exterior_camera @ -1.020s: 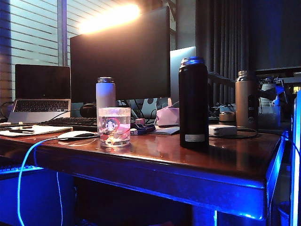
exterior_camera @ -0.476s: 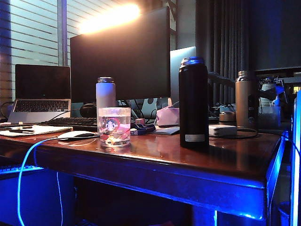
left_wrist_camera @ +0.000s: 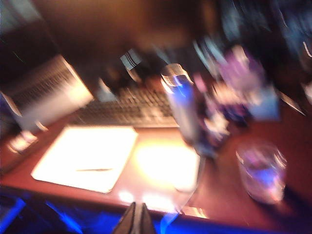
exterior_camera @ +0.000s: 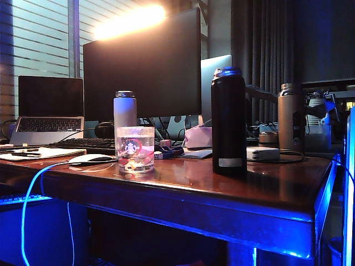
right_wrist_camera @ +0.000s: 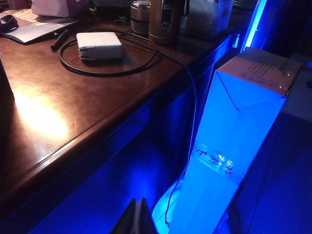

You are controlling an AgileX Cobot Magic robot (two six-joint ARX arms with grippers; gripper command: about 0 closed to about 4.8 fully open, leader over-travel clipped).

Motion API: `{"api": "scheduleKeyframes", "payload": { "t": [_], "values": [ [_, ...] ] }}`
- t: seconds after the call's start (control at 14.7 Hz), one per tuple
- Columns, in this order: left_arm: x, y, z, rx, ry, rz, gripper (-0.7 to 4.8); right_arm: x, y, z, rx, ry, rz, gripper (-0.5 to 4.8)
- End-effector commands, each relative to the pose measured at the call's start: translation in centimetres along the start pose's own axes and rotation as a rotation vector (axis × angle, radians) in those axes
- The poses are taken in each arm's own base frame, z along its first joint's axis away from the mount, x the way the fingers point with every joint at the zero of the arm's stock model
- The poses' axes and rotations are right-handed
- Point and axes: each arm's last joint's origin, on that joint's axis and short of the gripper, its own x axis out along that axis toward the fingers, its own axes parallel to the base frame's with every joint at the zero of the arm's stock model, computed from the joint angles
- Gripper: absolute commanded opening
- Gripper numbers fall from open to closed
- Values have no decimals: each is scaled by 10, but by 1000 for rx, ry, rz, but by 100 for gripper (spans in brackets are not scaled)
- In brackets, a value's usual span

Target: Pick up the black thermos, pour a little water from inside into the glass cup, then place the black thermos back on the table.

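From the exterior view neither of my claws shows. The black thermos (exterior_camera: 228, 120) stands upright on the tabletop (exterior_camera: 266, 191), well apart from the glass cup (exterior_camera: 135, 149), with a white bottle (exterior_camera: 125, 111) behind the cup.

My left wrist view is blurred. My left claw (left_wrist_camera: 138, 219) is clenched, tips together, off the near edge of the tabletop. The glass cup (left_wrist_camera: 262, 171) sits ahead of it and off to one side, a white pad (left_wrist_camera: 87, 156) to the other; the thermos I cannot find here. I judge I must release this claw before closing in, then take the thermos mid-body.

In my right wrist view, my right claw (right_wrist_camera: 139, 218) is clenched too, hanging low beside the tabletop edge (right_wrist_camera: 97, 131), a charger (right_wrist_camera: 99, 46) far ahead.
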Motion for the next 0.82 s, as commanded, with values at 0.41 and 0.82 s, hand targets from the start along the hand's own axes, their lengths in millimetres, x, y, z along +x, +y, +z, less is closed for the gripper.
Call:
{"api": "scheduleKeyframes", "payload": {
  "t": [0.41,0.82],
  "values": [
    [-4,-46,-128,-194,-135,79,-6,0,0,0,4,-8,-1,-5],
    [-18,-81,-210,-266,-204,152,-6,0,0,0,4,-8,-1,-5]
  ]
}}
